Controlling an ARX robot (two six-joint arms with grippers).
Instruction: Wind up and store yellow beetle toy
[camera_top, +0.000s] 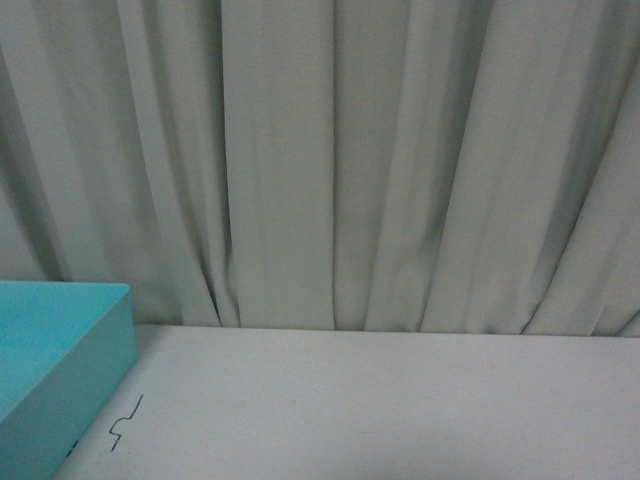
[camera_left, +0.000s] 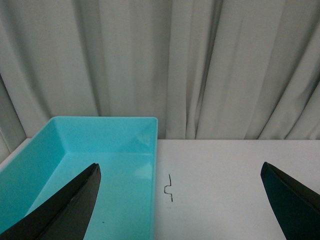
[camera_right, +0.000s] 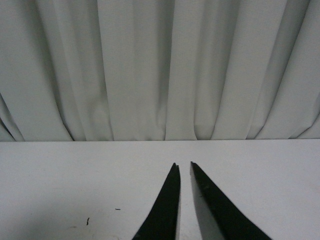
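Yellow beetle toy: in none of the views, and what shows of the turquoise tray (camera_left: 100, 132) holds no toy.
The left gripper (camera_left: 180, 167) hangs spread wide by the tray's edge, likely ready to take the toy; the right gripper (camera_right: 183, 164), further from the tray, is pinched together on nothing above the counter (camera_top: 400, 400).

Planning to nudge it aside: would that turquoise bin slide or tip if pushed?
The bin looks like thin plastic, empty where visible, so probably light. Low and wide on the smooth table, it would likely slide rather than tip.
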